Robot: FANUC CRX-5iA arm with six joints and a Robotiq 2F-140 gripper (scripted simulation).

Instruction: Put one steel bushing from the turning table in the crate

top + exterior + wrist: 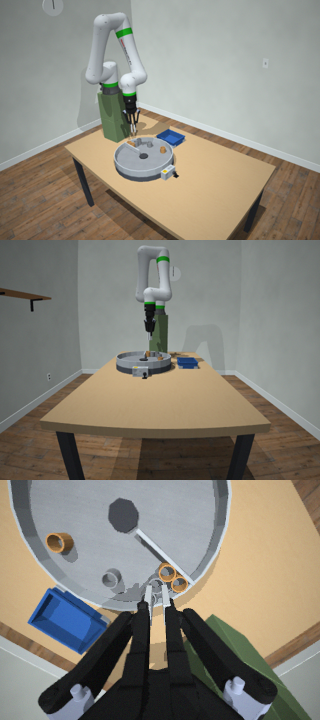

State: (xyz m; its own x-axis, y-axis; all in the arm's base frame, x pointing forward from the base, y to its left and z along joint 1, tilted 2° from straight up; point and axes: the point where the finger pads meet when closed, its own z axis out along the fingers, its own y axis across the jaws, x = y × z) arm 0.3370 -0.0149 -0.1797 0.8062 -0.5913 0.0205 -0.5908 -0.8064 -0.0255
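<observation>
The grey round turning table holds steel and brass bushings. One steel bushing stands alone near the far rim; in the wrist view it lies left of my fingers. Another steel bushing sits by the rim, just below my fingertips, next to two brass bushings against a white guide bar. A third brass bushing stands apart on the right. My gripper hangs above the table's far rim, fingers nearly together and empty. The blue crate lies to the right of the table and is empty.
The green pedestal of the arm stands close behind the gripper. A small grey control box sits on the near side of the turning table. A dark hub marks the table's centre.
</observation>
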